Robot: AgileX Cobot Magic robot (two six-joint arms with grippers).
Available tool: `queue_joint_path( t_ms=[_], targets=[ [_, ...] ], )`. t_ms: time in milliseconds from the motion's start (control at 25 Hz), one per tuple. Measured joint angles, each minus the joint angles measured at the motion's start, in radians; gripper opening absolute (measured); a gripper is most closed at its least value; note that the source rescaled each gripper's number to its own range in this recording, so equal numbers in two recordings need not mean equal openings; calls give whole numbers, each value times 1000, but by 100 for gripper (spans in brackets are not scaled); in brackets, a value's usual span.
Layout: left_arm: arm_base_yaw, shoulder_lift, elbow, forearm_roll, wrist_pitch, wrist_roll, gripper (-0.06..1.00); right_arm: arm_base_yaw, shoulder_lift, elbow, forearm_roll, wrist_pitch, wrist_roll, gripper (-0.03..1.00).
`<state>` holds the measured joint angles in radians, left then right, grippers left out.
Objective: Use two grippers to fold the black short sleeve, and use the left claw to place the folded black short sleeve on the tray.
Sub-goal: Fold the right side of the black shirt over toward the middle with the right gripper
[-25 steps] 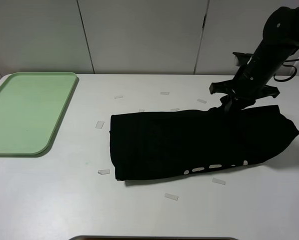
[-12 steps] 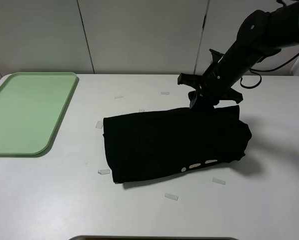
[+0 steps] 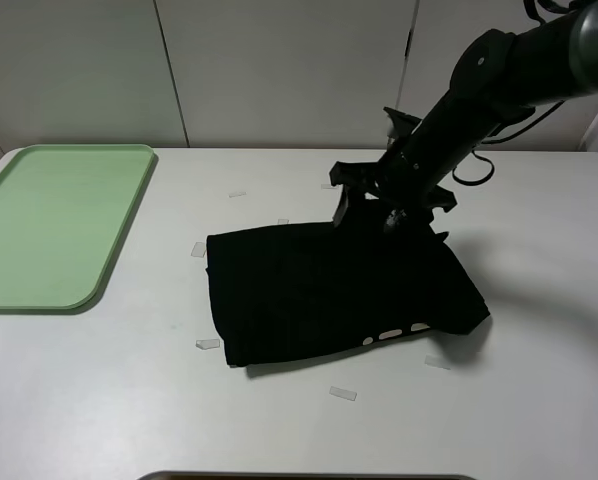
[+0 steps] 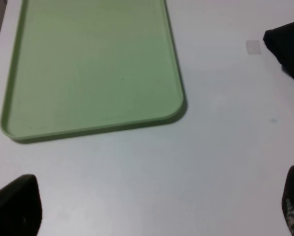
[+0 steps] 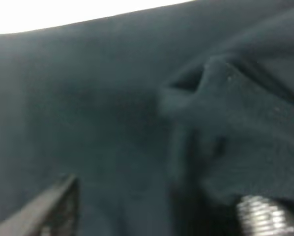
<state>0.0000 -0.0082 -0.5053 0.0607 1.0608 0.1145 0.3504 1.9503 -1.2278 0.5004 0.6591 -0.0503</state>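
The black shirt (image 3: 329,290) is soft, matte cloth, folded into a rough slab with rumpled edges and a row of small white marks (image 3: 399,333) near its front edge. Its long axis runs across the tabletop (image 3: 539,400). A fairly straight end faces the tray (image 3: 49,220) and the other end tapers to a corner below the right arm. The right gripper (image 3: 367,215) hangs over the shirt's rear edge, its fingers spread apart and the cloth just beneath them. The tray is smooth pale green plastic, rectangular, with rounded corners and a low rim. It lies well apart from that gripper, beyond the shirt's straight end. Small clear tape pieces (image 3: 343,394) dot the white tabletop around the shirt.

The right wrist view shows mostly dark fabric, bunched into a ridge between two widely separated fingertips. The left wrist view alone shows the left gripper (image 4: 154,209): its fingers stand wide apart with bare tabletop between them. The tray (image 4: 88,73) lies ahead of it, and a corner of the shirt (image 4: 289,44) lies off to one side.
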Motion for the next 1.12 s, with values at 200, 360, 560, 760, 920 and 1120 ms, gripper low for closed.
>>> queue_joint_path(
  t_ms=[200, 360, 560, 760, 920, 1120],
  targets=[
    [0, 0, 1, 6, 0, 0, 98, 54, -1, 0, 204, 32, -369, 86],
    [0, 0, 1, 9, 0, 0, 98, 68, -1, 0, 246, 42, -573, 87],
    [0, 0, 1, 9, 0, 0, 98, 70, -23, 0, 196, 43, -716, 87],
    [0, 0, 1, 9, 0, 0, 98, 64, -91, 0, -86, 56, -536, 88],
    [0, 0, 1, 9, 0, 0, 98, 25, -170, 0, -274, 63, -372, 88],
    [0, 0, 1, 9, -2, 0, 98, -85, -189, 0, -444, 114, -213, 94]
  ],
)
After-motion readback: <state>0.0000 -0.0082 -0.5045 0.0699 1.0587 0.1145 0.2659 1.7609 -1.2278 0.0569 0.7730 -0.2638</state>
